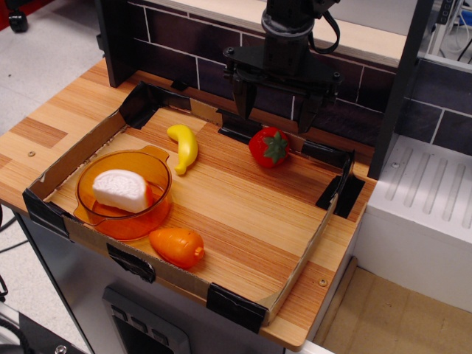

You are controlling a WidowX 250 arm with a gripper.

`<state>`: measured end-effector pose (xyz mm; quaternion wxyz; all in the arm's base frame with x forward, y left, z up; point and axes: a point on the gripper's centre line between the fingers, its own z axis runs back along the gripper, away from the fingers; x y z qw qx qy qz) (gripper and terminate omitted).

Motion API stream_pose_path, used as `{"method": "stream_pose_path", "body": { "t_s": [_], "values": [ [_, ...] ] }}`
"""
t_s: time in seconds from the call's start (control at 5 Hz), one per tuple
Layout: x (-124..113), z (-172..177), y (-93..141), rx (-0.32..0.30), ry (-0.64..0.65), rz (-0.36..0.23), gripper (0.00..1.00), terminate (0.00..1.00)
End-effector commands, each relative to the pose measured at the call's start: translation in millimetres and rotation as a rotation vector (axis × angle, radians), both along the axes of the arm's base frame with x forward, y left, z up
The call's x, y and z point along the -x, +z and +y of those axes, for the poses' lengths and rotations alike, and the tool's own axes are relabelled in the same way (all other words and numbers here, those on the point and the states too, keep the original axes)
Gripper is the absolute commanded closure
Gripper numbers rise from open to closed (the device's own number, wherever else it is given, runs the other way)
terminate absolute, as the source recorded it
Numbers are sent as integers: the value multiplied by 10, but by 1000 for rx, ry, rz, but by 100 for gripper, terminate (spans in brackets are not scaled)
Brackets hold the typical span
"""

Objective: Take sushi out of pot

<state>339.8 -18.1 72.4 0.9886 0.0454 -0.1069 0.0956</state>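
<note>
The sushi [122,190] lies inside the pot [151,220] at the near left corner of the desk [251,221], well apart from the jaws [279,110], toward the viewer and off to the picture's left, its long axis running roughly left to right with the orange layer on the right end. Between them lie a banana [184,147] and, just below the jaws, a strawberry [269,147]. At the far edge the jaws hang wide open, holding and touching nothing

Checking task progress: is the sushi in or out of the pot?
In. The sushi lies inside the pot.
</note>
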Motion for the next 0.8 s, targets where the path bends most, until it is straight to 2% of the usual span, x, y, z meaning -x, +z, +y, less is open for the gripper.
{"method": "stream_pose_path", "body": {
  "t_s": [0.0, 0.2, 0.4, 0.6],
  "values": [
    [0, 0, 0, 0, 0, 0, 0, 0],
    [95, -7, 126, 59, -165, 36, 0, 0],
    [175, 66, 238, 100, -311, 47, 0, 0],
    [255, 163, 317, 101, -513, 94, 0, 0]
  ]
}}
